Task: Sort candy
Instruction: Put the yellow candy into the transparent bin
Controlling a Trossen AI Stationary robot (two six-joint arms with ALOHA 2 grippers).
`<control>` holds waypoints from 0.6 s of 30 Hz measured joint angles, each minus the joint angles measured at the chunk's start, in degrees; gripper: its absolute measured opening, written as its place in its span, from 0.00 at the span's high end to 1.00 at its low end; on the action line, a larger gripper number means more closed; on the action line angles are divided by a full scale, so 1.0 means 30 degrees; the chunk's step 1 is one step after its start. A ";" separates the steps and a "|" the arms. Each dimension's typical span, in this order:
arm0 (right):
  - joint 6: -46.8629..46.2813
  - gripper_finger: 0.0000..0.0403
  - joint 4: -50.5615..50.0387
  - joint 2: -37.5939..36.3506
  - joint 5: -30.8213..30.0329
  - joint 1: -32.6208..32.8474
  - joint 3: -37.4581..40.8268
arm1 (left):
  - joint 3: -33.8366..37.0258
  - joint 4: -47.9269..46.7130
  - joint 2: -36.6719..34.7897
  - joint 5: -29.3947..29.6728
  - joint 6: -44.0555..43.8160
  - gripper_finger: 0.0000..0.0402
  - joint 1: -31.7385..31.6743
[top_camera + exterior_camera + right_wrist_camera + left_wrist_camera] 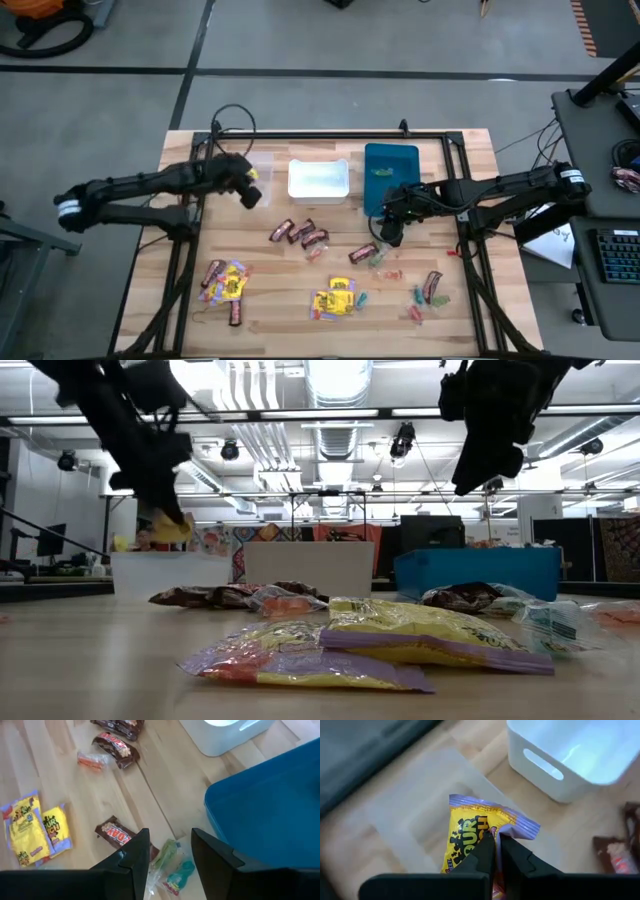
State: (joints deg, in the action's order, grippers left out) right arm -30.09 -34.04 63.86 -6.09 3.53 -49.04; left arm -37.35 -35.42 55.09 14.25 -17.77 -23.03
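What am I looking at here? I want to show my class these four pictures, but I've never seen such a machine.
It is a robot with two dark arms at a wooden table, sorting sweets. One picture looks down from above, one looks level across the tabletop, and two come from cameras on the wrists. The left gripper is shut on a yellow packet, above the clear bin. The right gripper is open above green sweets beside the blue bin. A white bin stands between. Brown bars and yellow packets lie loose.
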 joint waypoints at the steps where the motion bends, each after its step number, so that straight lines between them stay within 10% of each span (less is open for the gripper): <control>1: 0.0000 0.67 0.0129 0.0000 0.0000 -0.0004 0.0000 | 0.0152 0.0290 0.0208 -0.0389 -0.0275 1.00 -0.0648; 18: -0.0036 0.67 0.0334 0.0000 0.0007 -0.0003 0.0000 | -0.0499 0.0247 0.1859 -0.0463 -0.0251 0.87 -0.2003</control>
State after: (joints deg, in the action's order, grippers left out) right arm -30.19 -33.04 63.86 -6.07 3.52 -49.04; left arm -38.85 -34.68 60.67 12.86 -18.52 -29.04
